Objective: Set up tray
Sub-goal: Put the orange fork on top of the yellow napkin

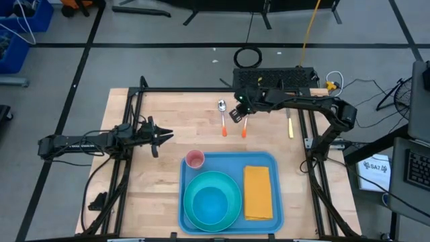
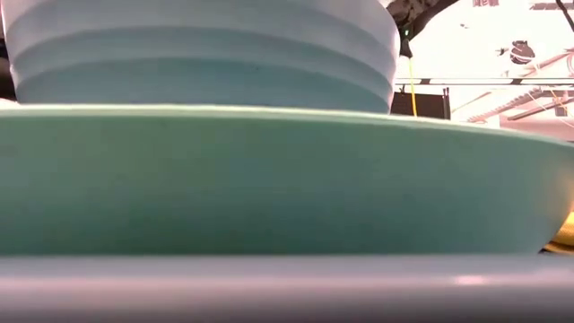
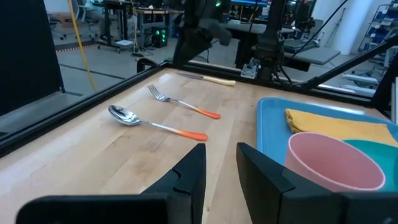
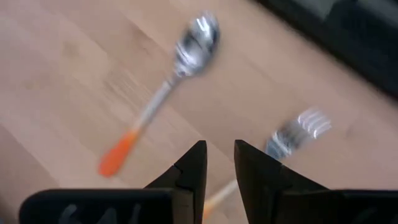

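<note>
Right gripper (image 1: 236,113), fingers slightly apart, empty, hovers over fork (image 1: 245,126); tray (image 1: 269,161) lies nearer than fork; left gripper (image 1: 160,136) waits beside tray.

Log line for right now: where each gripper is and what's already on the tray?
right gripper: open, above fork | left gripper: open, waiting left of tray | on tray: plate, bowl, cup, napkin

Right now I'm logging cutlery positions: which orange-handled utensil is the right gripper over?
The fork. The right gripper hovers above its tined end, while the spoon lies alongside, clear of the fingers.
</note>
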### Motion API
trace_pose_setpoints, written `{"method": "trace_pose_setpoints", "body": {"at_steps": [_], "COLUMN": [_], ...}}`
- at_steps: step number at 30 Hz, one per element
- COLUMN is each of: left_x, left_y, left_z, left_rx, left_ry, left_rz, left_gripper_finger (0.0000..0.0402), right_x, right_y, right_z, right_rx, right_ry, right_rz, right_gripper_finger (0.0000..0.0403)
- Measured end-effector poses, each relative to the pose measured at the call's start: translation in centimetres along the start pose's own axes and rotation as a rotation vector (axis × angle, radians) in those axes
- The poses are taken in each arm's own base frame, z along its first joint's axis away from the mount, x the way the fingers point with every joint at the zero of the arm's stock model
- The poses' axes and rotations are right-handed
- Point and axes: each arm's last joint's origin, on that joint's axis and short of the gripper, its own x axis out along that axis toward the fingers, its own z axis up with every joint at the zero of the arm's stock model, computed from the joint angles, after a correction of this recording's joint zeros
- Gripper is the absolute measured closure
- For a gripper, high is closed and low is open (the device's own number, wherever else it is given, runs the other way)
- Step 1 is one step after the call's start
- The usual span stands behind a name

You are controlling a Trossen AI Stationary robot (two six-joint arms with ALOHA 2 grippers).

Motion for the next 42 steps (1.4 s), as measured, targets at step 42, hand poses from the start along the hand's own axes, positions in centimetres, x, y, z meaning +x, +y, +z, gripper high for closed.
{"method": "trace_pose_setpoints", "body": {"at_steps": [42], "left_x": [0.0], "left_y": [0.0], "left_z": [0.0], "left_rx": [0.000], "left_ry": [0.000], "left_rz": [-0.008], "left_gripper_finger": [0.0309], "right_x": [6.7], "right_y": [-3.7], "right_z": [-2.0], "right_rx": [0.335], "right_ry": [0.302], "right_rz": [-0.003], "right_gripper_finger": [0.0270]}}
